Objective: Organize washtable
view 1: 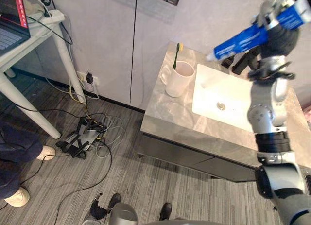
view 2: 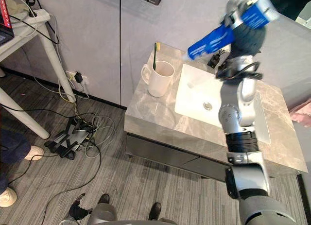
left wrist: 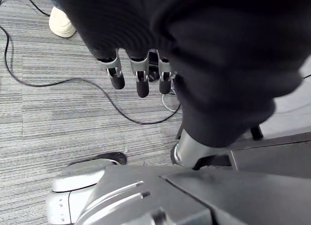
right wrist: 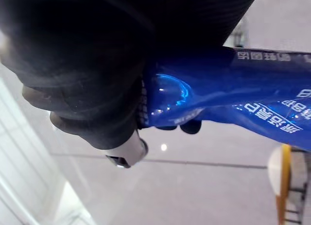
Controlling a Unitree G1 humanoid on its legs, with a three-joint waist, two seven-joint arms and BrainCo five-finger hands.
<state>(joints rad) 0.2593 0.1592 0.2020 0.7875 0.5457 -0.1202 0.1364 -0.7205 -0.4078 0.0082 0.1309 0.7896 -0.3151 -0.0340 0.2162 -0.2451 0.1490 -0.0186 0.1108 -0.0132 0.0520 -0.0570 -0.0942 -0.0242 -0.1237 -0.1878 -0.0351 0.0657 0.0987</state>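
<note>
Gripping blue toothpaste tube (view 1: 240, 40), right hand (view 1: 281, 39) holds it above sink (view 1: 233, 96), cap end slanting down toward white mug (view 1: 176, 81) on its left. Left hand (left wrist: 141, 77) idle, fingers relaxed.

The blue tube (view 1: 243, 40) bears white, unreadable print.

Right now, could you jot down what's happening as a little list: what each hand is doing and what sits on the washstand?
right hand: raised above the sink, fingers curled round the toothpaste tube
toothpaste tube: blue, tilted, cap end lowest
left hand: hanging over the floor, fingers relaxed, holding nothing
mug: white, upright on the counter, left of the sink
toothbrush: standing in the mug
sink: white basin set in the grey counter
</note>
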